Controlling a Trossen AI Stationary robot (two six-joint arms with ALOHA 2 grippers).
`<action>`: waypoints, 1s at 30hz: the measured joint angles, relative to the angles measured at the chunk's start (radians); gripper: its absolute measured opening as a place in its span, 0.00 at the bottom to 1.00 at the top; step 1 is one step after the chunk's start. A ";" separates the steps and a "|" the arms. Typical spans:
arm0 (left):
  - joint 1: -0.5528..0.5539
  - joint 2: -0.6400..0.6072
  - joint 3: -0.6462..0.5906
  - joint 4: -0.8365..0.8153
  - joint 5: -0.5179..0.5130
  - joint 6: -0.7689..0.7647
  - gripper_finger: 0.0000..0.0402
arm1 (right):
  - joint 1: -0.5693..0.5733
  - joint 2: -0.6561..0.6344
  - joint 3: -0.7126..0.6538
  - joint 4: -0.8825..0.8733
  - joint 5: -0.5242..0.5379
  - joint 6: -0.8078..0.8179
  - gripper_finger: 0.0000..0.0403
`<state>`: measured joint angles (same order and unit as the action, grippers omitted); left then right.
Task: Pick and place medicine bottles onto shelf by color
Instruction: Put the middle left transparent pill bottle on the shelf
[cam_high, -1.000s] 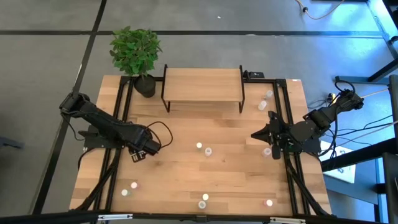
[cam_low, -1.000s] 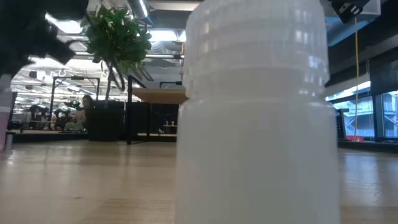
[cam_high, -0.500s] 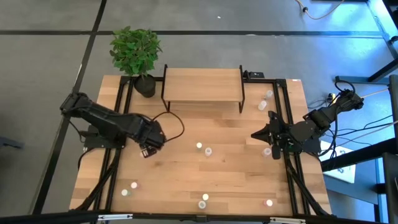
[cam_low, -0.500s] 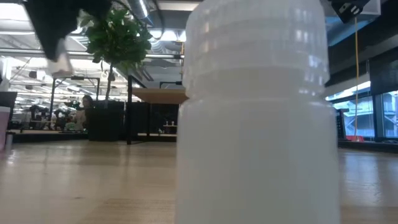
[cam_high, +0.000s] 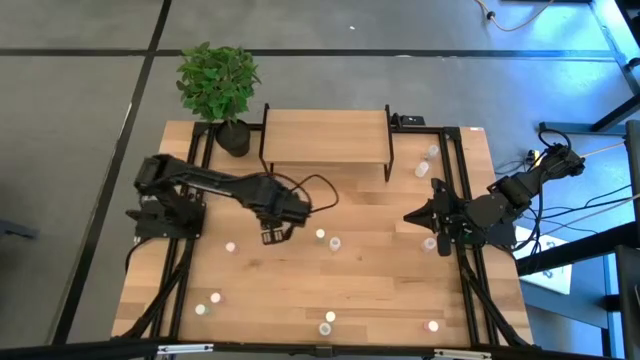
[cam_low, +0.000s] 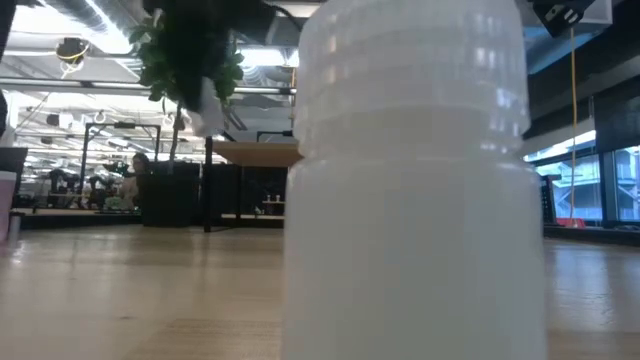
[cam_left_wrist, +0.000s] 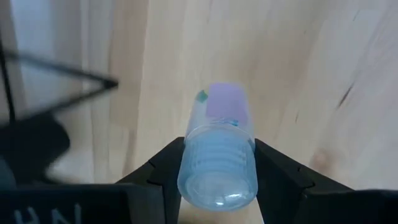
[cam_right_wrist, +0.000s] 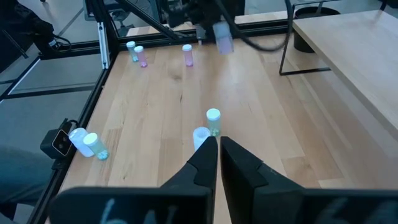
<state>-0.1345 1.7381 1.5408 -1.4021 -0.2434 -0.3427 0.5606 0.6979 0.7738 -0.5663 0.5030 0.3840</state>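
Bottle (cam_left_wrist: 219, 158) sits clamped between the left gripper's (cam_high: 272, 234) fingers, carried above the table (cam_high: 380, 290) in front of the shelf (cam_high: 325, 135). Right gripper (cam_high: 413, 217) waits at the table's right side, fingers pressed together and empty. Other bottles (cam_high: 327, 240) stand scattered about the tabletop.

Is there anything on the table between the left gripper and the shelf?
No. In the high view only bare tabletop lies between the left gripper, shut on a bottle, and the shelf.
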 joint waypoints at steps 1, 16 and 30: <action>0.010 0.015 0.005 0.018 0.004 0.034 0.37 | 0.000 0.000 0.000 0.000 0.000 0.000 0.06; 0.143 0.150 0.009 0.154 0.107 0.236 0.37 | 0.000 0.000 0.000 0.000 0.000 0.000 0.06; 0.142 0.239 0.009 0.196 0.119 0.296 0.37 | 0.000 0.000 0.000 0.000 0.000 0.000 0.06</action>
<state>0.0074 1.9774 1.5493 -1.2057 -0.1245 -0.0463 0.5604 0.6983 0.7738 -0.5663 0.5030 0.3841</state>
